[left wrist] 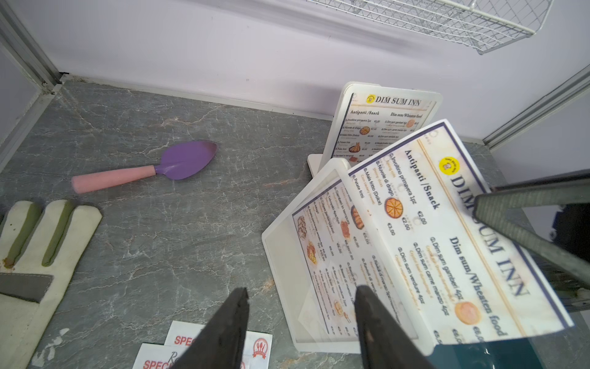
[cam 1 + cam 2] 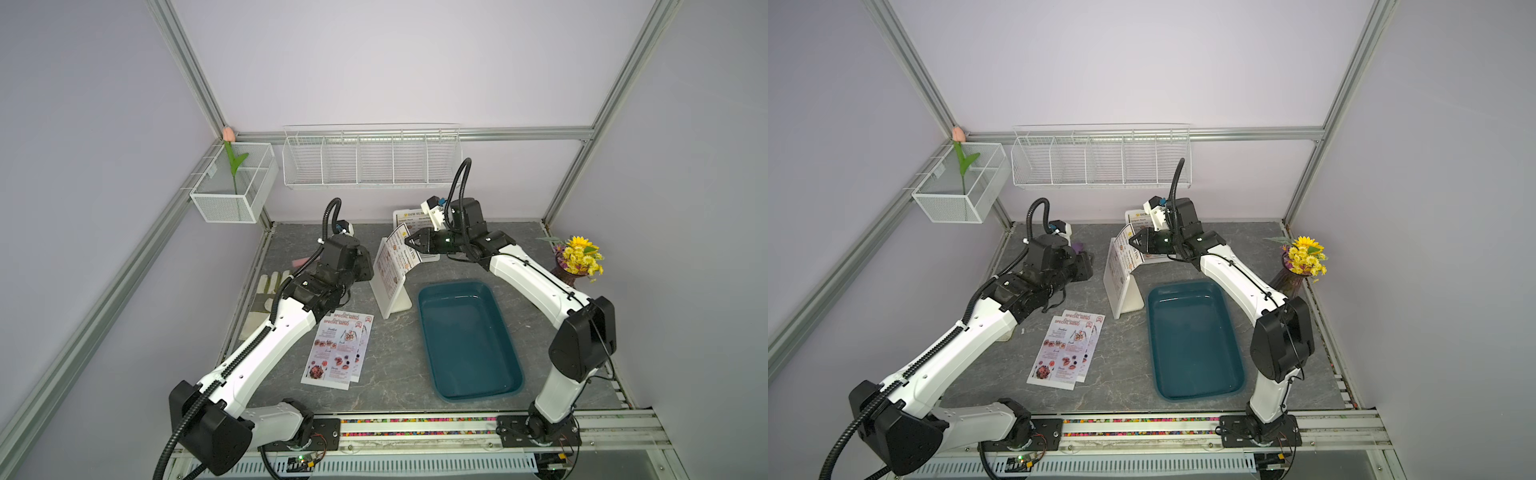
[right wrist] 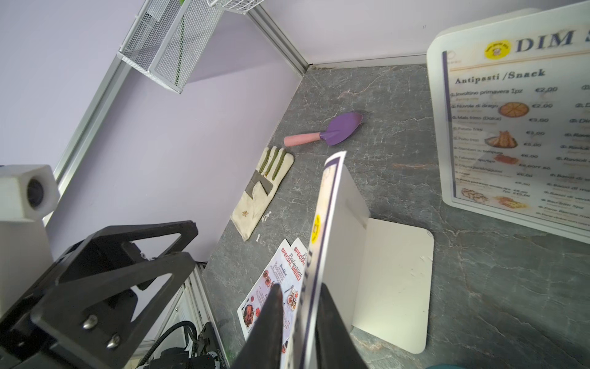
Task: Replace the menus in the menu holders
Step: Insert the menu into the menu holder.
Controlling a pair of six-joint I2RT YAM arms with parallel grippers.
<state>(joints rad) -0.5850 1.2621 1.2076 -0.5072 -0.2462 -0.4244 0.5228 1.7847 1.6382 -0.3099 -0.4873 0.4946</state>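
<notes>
Aluminium rail (image 2: 623, 424), marbled tabletop (image 2: 395, 345), lilac walls (image 2: 374, 62)

Two copies of the SPECIAL MENU sheet (image 2: 330, 353) (image 2: 368, 332) and two of the DIM SUM INN sheet (image 1: 431, 230) (image 1: 383, 127) are showing. Two menu holders (image 1: 281, 262) (image 1: 392, 88), two wire racks (image 2: 370, 162) (image 2: 232, 187), one teal tray (image 2: 469, 340), one trowel (image 1: 188, 158), one glove (image 1: 38, 242), one flower vase (image 2: 571, 270) and one tulip (image 2: 227, 134) are surrounding the two end effectors (image 1: 300, 289) (image 3: 298, 286).
</notes>
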